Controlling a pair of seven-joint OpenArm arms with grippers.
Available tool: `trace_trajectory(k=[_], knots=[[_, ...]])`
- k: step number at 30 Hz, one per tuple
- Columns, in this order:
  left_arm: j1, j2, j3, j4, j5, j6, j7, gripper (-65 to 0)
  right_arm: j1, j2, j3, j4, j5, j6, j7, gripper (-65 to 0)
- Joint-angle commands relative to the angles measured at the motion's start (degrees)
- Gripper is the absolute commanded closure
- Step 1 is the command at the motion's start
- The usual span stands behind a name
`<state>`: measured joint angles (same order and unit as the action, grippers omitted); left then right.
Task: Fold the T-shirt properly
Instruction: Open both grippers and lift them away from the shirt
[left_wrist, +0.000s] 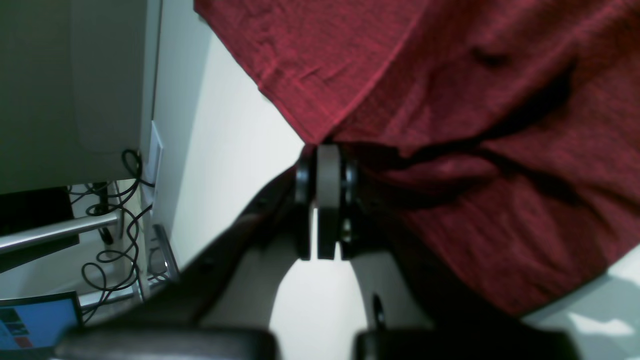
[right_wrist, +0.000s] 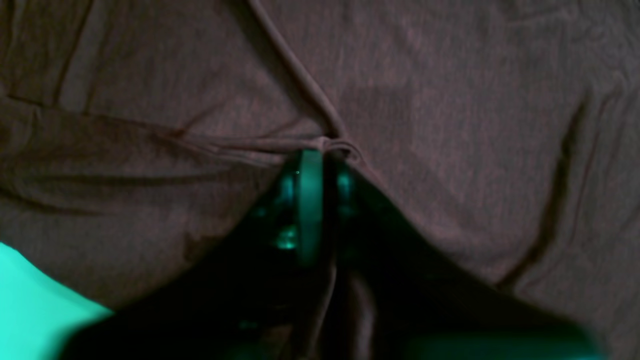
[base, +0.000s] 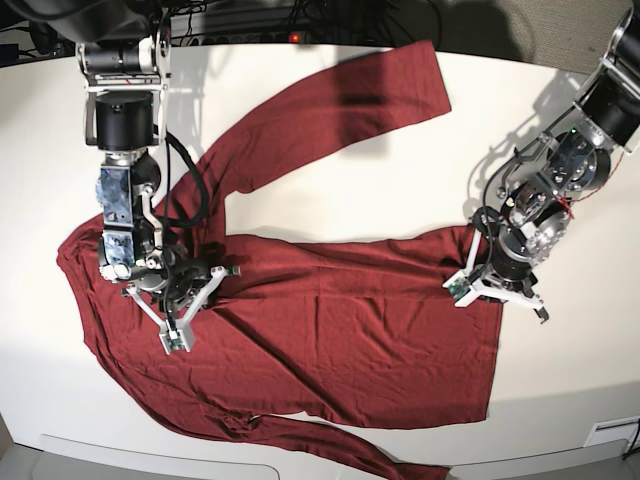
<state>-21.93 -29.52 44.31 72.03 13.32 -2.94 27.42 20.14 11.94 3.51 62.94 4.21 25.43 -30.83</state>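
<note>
Shirt (base: 330, 330) spread on table (base: 526, 111), mid-fold. Left gripper (left_wrist: 327, 150) pinches hem corner; right gripper (right_wrist: 320, 150) at shirt's shoulder, grip unclear. Next: open left gripper.

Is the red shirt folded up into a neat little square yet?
No, the T-shirt lies spread across the table, with one sleeve stretched out toward the far edge.

White table (base: 330, 190); black cables (left_wrist: 120, 220) and blue screen (left_wrist: 35, 322) beyond its edge; metal bar (left_wrist: 55, 232).
</note>
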Motion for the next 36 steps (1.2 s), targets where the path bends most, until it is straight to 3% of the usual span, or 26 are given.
trace_trajectory(k=[1, 4, 7, 9, 13, 17, 22, 30, 34, 36], knots=[[-1.42, -0.52, -0.46, 0.66, 0.76, 1.05, -0.33, 0.0, 1.70, 0.42, 0.20, 0.72, 0.48, 0.33, 2.12, -14.0], [-1.40, -0.52, -0.46, 0.66, 0.76, 1.05, -0.52, 0.0, 1.70, 0.42, 0.17, 0.72, 0.28, 0.33, 4.15, -25.3], [-1.42, -0.52, -0.46, 0.66, 0.76, 1.05, -0.55, -14.0, 1.73, 0.42, 0.17, 0.72, 0.31, 0.33, 4.70, -27.0], [-1.42, -0.52, -0.46, 0.66, 0.76, 1.05, -0.79, -18.9, 1.73, 0.42, 0.17, 0.72, 0.33, 0.31, 4.70, -27.0], [-1.42, -0.52, -0.46, 0.66, 0.79, 1.14, -0.83, -19.2, 1.75, 0.44, 0.17, 1.09, 0.35, 0.94, 2.89, -27.0], [-1.42, -0.52, -0.46, 0.66, 0.96, 4.59, -0.33, -19.2, 1.75, 0.44, 0.17, 3.43, 1.01, 7.19, 3.23, -27.0], [-1.42, -0.52, -0.46, 0.70, 4.52, 7.91, -0.50, -19.1, 1.70, 0.44, 0.20, 8.20, 0.96, 7.21, 2.97, -27.0], [-1.75, -0.52, -0.46, 0.70, 4.70, 7.93, 0.24, -19.1, 1.60, 0.48, 0.17, 12.22, 0.76, 7.63, 1.60, -27.0], [-1.70, -0.96, -0.46, 1.81, 4.68, 7.93, 1.44, -19.1, -0.09, 2.12, 0.17, 13.68, 2.32, 13.75, -0.81, -26.9], [-1.27, -1.53, -0.46, 3.50, 4.68, 7.91, 1.46, -19.1, -1.97, 4.31, 0.15, 15.19, 2.43, 14.57, -0.94, -26.9]])
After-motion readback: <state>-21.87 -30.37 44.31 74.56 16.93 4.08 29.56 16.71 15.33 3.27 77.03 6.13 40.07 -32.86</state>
